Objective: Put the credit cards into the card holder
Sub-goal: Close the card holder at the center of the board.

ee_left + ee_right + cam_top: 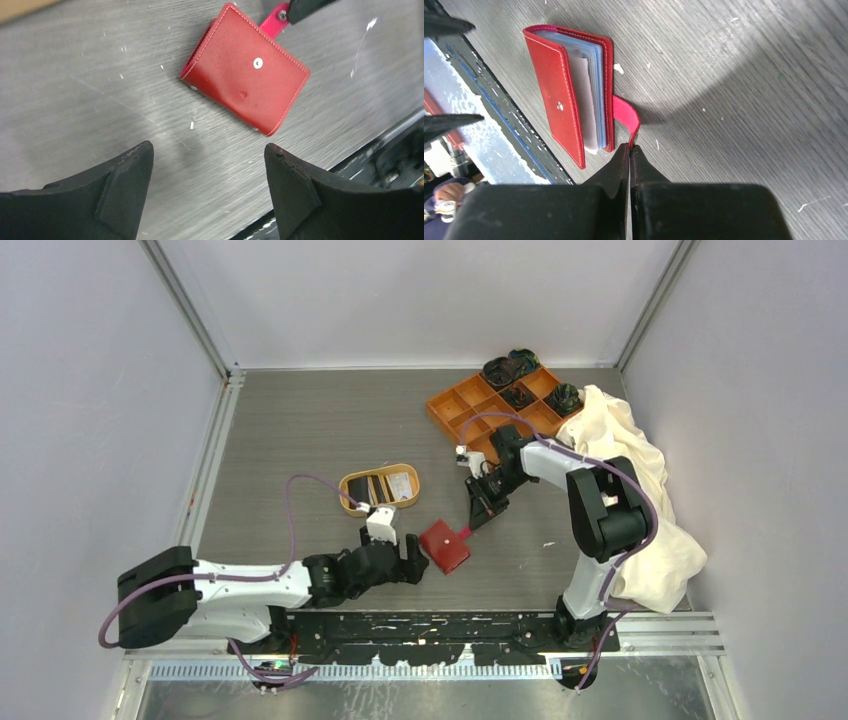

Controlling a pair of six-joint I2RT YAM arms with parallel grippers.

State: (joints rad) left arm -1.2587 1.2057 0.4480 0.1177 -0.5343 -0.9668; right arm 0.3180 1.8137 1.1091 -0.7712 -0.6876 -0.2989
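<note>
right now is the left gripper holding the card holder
No, the left gripper is open and the card holder lies clear ahead of it.

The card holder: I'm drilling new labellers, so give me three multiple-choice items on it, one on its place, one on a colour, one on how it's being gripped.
1. Where is the card holder?
A) on the table, near its front edge
B) at the table's far left corner
C) lifted clear of the table

2. What colour is its lining?
A) green
B) blue
C) yellow

3. What is the right claw doing?
A) standing open above the holder
B) shut on a card
C) shut on the snap tab

Answers:
1 A: the top view shows it lying on the table, close to the arm bases.
2 B: the right wrist view shows pale blue leaves between the red covers.
3 C: its fingers meet on the tab's end.
</note>
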